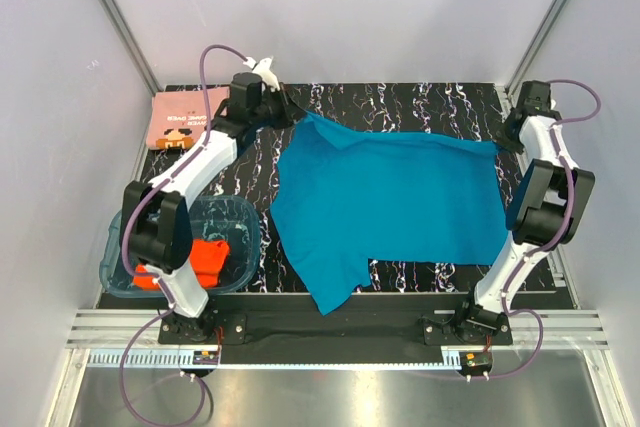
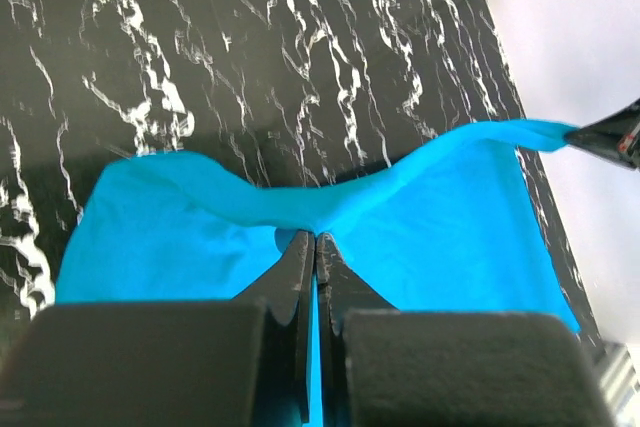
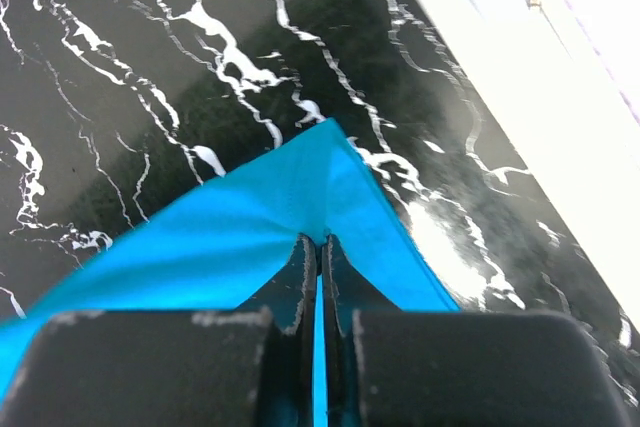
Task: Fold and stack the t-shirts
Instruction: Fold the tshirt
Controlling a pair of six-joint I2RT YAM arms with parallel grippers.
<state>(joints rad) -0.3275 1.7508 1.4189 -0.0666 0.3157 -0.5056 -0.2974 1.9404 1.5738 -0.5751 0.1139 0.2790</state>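
The teal-blue t-shirt [image 1: 390, 202] lies spread across the black marbled table, its far edge lifted and stretched between both arms. My left gripper [image 1: 292, 115] is shut on its far left corner; the left wrist view shows my left gripper [image 2: 316, 239] pinching the cloth [image 2: 180, 237]. My right gripper [image 1: 505, 144] is shut on the far right corner; the right wrist view shows my right gripper [image 3: 318, 240] clamped on the cloth [image 3: 250, 227]. The orange-red t-shirt [image 1: 205, 259] sits crumpled in the tub. The salmon-pink printed t-shirt [image 1: 185, 119] lies folded at the far left.
The clear blue-tinted plastic tub [image 1: 243, 215] stands at the near left, by the left arm's base. The table's marbled surface [image 1: 400, 99] shows beyond the shirt. White walls enclose the table on three sides, and a metal rail [image 1: 340, 327] runs along the near edge.
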